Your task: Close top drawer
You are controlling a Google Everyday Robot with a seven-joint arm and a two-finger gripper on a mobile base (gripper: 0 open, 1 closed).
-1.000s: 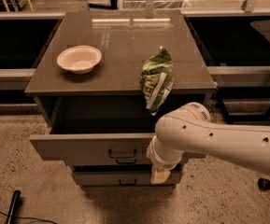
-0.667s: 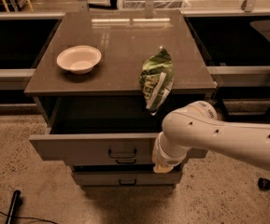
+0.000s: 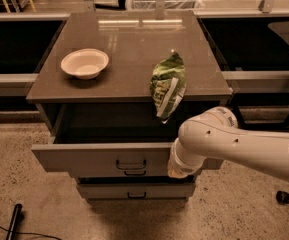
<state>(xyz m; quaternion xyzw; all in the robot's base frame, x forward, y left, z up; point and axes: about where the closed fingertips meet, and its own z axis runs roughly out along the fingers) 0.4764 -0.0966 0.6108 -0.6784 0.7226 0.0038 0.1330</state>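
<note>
The top drawer (image 3: pixel 84 159) of the grey-brown cabinet stands pulled out, its inside dark and in shadow. Its small black handle (image 3: pixel 130 164) sits at the centre of the front. My white arm reaches in from the right and bends down in front of the drawer's right end. My gripper (image 3: pixel 179 170) is at the arm's lower tip, against the right part of the drawer front, mostly hidden by the wrist.
A white bowl (image 3: pixel 84 63) sits on the cabinet top (image 3: pixel 129 44) at the left. A green chip bag (image 3: pixel 167 85) hangs over the top's front edge above the open drawer. Two lower drawers (image 3: pixel 134 190) are shut. A black cable lies on the floor at the lower left.
My arm has shifted a little to the right along the drawer front. The drawer, bowl and bag have not visibly moved.
</note>
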